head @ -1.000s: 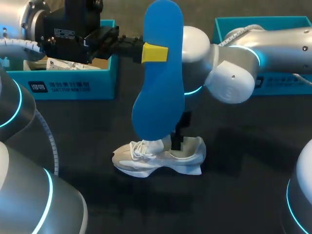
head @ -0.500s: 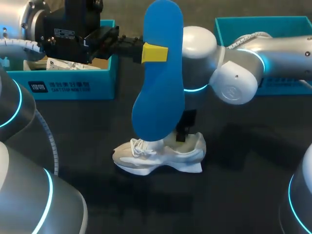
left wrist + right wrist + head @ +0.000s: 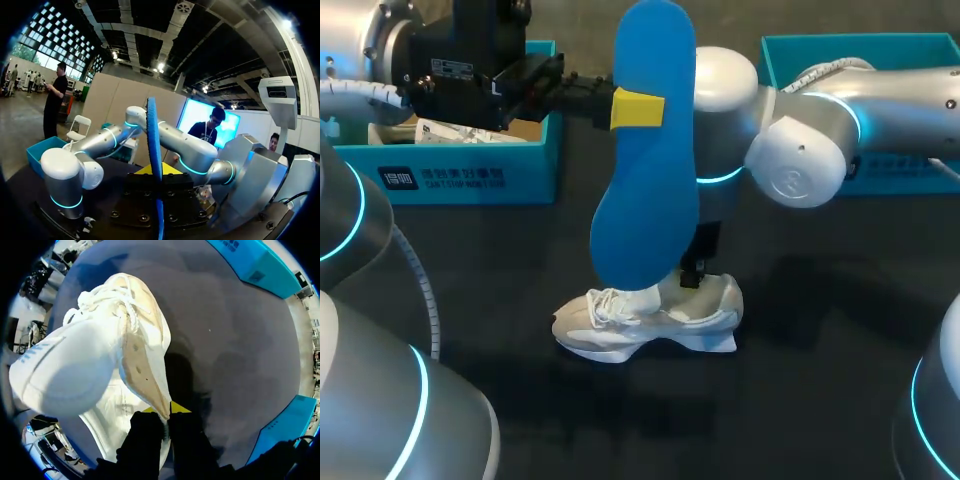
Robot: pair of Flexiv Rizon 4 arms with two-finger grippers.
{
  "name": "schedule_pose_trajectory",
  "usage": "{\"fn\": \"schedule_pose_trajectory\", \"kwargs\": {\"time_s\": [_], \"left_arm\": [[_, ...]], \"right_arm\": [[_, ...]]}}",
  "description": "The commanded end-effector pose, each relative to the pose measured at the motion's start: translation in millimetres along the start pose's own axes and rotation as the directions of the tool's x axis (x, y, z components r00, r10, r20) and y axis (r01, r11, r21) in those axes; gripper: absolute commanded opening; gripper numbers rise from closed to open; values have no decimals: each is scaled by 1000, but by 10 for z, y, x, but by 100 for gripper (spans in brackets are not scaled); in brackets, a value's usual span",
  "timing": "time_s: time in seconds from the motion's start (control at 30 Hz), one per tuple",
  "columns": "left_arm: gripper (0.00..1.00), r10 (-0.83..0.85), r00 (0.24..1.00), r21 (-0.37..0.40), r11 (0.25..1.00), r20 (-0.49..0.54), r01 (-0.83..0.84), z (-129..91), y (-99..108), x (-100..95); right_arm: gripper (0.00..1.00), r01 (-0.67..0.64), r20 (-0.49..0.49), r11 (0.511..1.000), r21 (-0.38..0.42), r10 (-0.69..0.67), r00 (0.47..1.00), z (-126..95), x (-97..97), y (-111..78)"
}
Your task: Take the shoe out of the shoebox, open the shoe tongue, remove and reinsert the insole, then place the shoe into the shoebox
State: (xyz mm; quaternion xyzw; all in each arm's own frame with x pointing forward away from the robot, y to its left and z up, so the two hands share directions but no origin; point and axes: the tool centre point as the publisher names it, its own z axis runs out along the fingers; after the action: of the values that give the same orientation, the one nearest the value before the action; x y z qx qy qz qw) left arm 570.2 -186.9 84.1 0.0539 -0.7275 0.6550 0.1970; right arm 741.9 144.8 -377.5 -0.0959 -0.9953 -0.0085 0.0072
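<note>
One white shoe (image 3: 645,320) sits upright on the dark table (image 3: 800,410), toe toward the left side. Table surface shows on every side of it, broadest on the near side and off to the right. It is well apart from both boxes.

Right gripper (image 3: 169,412) comes down at the shoe's opening. Its fingers are narrow, pinching the far side rim of the opening from two sides, with the yellow tips just showing at the rim. From the wrist, the shoe (image 3: 100,365) stretches ahead of the fingers with the laces at the far end. In the head view this gripper is partly hidden behind the insole.

Blue insole (image 3: 650,150) hangs upright in the air over the shoe. Its lower end overlaps the shoe's opening, and I cannot tell if they touch. Left gripper (image 3: 642,108) reaches in level from the left and clamps the insole in its upper part. One yellow tip is on the near face. The left wrist view shows the insole (image 3: 152,135) edge-on between the fingers.

Far left is a teal shoebox (image 3: 470,170) with crumpled white paper (image 3: 460,132) inside, and the left arm (image 3: 470,50) covers part of it. Far right is a second teal box (image 3: 910,45) — the right arm (image 3: 800,160) crosses in front, so its inside is hidden. The insole and the right arm's joint stand in front of the gap between the boxes.
</note>
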Motion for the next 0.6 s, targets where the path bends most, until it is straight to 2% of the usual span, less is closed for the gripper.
{"fn": "schedule_pose_trajectory", "kwargs": {"time_s": [0.03,0.37,0.5,0.6], "left_arm": [[0,-1,1000,-2,1000,0,1,7,-5,-2],[0,-1,1000,-2,1000,0,1,7,-5,-2],[0,-1,1000,-2,1000,0,1,7,-5,-2],[0,-1,1000,-2,1000,0,1,7,-5,-2]], "right_arm": [[0,-26,10,1000,2,26,1000,-144,40,-59],[0,-214,-39,977,-11,213,976,-298,164,-97],[0,-326,-61,945,-20,324,944,-361,254,-129],[0,-441,-67,898,-13,439,896,-410,341,-164]]}}
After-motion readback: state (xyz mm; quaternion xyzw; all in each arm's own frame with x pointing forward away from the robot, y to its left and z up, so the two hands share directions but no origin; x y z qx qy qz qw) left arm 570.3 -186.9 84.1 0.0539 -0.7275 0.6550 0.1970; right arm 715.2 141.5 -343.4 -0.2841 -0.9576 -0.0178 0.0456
